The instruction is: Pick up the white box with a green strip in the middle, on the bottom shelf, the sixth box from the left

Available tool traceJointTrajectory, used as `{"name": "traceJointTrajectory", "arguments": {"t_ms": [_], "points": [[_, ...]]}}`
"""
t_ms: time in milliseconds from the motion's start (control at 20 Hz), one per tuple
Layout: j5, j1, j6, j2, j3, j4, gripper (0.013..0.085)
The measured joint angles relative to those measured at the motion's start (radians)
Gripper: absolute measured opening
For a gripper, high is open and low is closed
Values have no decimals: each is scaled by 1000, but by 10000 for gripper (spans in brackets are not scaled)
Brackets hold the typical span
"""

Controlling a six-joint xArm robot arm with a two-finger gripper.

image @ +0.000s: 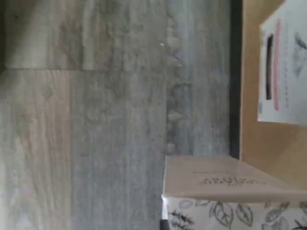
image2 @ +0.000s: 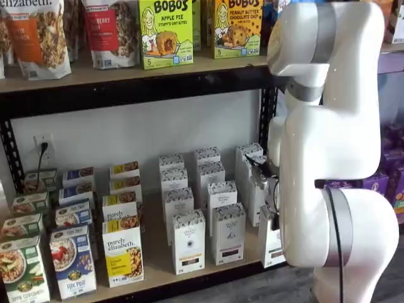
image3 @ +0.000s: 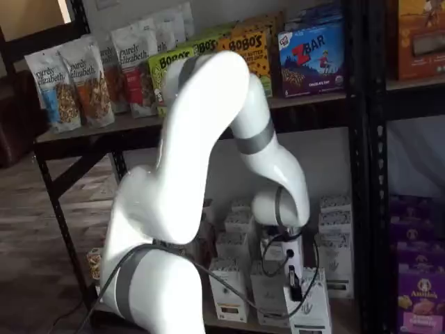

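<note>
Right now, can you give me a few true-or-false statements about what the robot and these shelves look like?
1. The gripper is closed on the white box. True, as far as a shelf view shows.
2. The Bobo's boxes stand on the bottom shelf. False: they stand on the shelf above it.
3. A plug sits in a wall outlet behind the bottom shelf. True.
4. The floor is red carpet. False: it is grey wood-look planking.
5. Purple boxes fill a rack beside these shelves. True.
</note>
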Motion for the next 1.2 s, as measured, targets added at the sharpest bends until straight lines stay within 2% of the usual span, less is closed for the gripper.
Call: {"name": "traceJointTrajectory", "arguments": {"t_ms": [100,250,500,550,900,1200], "points": [[4,-1,-5,-82,82,4,450],[18,-4,13,-196,186,-17,450],[68,0,55,-356,304,-58,450],[83,5,55,-384,321,-55,450],[181,37,-27,-555,401,69,450],[314,65,-38,-725,439,115,450]]}}
